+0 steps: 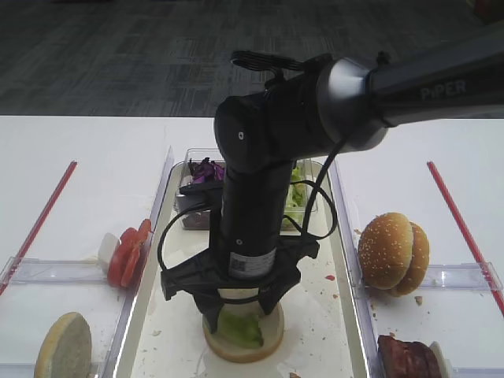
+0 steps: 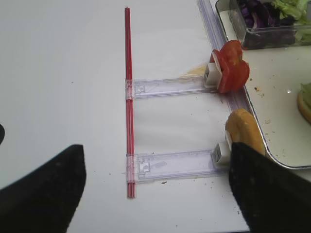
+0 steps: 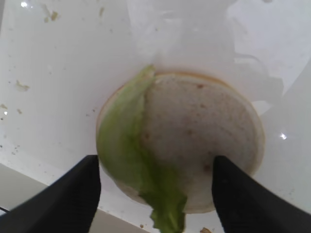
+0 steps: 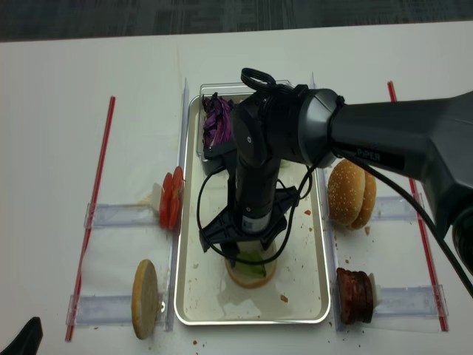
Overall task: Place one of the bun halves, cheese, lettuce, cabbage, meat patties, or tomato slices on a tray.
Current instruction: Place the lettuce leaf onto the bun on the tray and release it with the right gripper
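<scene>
Green lettuce [image 3: 133,165] on bun half [image 3: 194,141] in tray [image 4: 310,310], right jaws spread, left jaws spread

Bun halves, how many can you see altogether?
4: one bun half on the tray under lettuce, one pale bun half standing left, two sesame domes stacked right. Others may be hidden.

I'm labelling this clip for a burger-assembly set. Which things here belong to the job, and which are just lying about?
Part of the job:
tray
flat bun half on the tray, lettuce leaf lying across it
right gripper, open above them
tomato slices
sesame bun halves
meat patties
cabbage

Lying about:
red straws
clear holder strips
</scene>
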